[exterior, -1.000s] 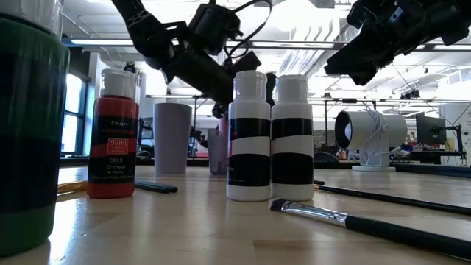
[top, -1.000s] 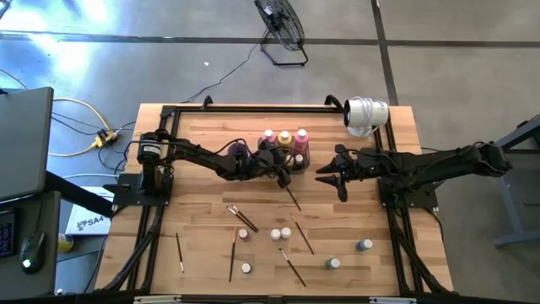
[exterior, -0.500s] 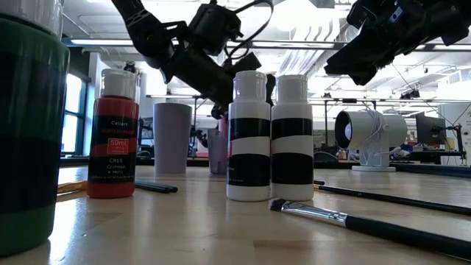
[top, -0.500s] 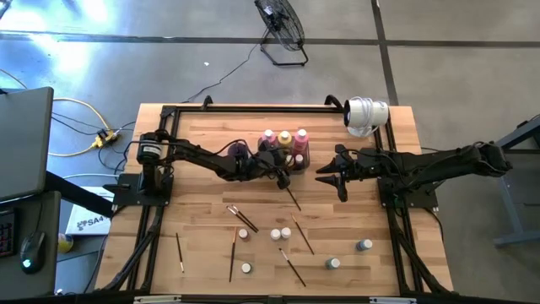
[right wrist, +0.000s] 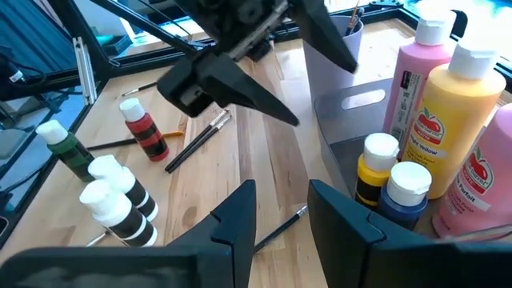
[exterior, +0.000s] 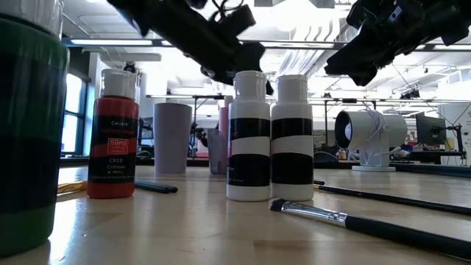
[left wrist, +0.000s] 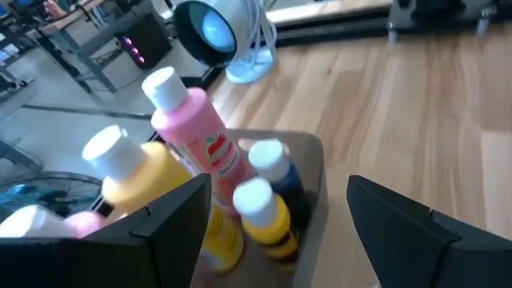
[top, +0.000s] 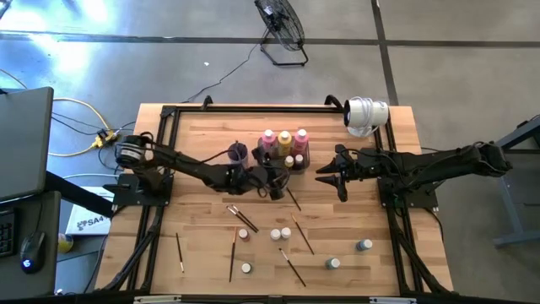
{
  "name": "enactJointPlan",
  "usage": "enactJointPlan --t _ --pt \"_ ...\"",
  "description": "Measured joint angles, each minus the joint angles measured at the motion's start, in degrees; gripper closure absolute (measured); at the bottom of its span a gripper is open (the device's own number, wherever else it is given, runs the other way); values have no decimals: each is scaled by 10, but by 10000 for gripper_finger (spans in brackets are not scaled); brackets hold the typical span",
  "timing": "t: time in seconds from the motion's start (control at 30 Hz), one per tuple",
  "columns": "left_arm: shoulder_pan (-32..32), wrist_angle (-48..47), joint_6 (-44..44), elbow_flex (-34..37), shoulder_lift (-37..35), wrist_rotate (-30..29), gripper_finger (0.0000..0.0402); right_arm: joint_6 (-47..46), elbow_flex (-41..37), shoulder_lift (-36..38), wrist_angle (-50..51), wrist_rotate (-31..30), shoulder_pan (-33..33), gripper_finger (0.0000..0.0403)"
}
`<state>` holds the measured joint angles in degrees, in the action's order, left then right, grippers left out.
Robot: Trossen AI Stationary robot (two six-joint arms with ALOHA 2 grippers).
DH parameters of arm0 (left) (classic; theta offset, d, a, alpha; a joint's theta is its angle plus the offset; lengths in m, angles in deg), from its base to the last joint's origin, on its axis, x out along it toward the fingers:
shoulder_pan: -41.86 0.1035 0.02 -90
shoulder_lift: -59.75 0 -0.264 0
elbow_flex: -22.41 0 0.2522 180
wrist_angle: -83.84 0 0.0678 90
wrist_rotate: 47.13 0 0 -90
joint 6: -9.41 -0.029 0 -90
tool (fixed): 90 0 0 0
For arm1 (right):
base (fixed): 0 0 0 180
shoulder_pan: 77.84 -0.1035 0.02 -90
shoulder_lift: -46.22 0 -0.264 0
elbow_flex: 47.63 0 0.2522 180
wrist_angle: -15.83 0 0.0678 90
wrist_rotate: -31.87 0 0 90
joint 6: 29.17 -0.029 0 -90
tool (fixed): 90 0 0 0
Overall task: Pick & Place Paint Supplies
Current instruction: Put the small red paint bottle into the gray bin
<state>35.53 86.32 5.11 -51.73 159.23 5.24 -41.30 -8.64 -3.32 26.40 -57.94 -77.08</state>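
Observation:
The dark tray (top: 293,166) at the table's far middle holds tall pink (top: 269,138) and yellow (top: 285,138) paint bottles and two tiny ones (left wrist: 260,200). My left gripper (top: 277,186) hovers just on the tray's near side, wide open and empty (left wrist: 278,188). My right gripper (top: 322,176) waits to the tray's right, its fingers apart with nothing between them (right wrist: 282,192). Several tiny bottles, such as a red one (top: 243,235), and thin brushes (top: 233,253) rest on the near half of the table.
A purple cup (top: 238,152) with a brush in it stands left of the tray. A white round device (top: 365,114) sits at the far right corner. Black frame rails (top: 253,109) border the table. One brush (top: 292,198) lies just beside my left gripper.
My left gripper has drawn back from the tray toward the table's near edge and risen, rolling as it went, and has stayed wide open. The bottles in the tray have stayed where they were.

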Motion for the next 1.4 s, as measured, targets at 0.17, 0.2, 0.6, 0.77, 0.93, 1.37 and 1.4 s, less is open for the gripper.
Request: enactJointPlan --t 0.17,0.2,0.6,0.77,0.93,1.37,1.4 --pt "-25 -89 24 0 -34 -3 114 -1 0 0 0 0 0 297" --pt "-31 -103 31 0 -40 -3 114 -1 0 0 0 0 0 297" --pt "-81 -215 45 1 -116 -112 114 -1 0 0 0 0 0 297" --pt "-81 -192 48 37 -127 -111 114 -1 0 0 0 0 0 297" --pt "-87 -2 41 149 -177 -111 114 -1 0 -1 0 0 0 297" --pt "-106 211 24 392 -419 -22 114 -1 0 -6 -16 -2 0 297" --pt "-106 208 37 400 -429 -17 114 -1 0 -6 -17 -2 0 297"
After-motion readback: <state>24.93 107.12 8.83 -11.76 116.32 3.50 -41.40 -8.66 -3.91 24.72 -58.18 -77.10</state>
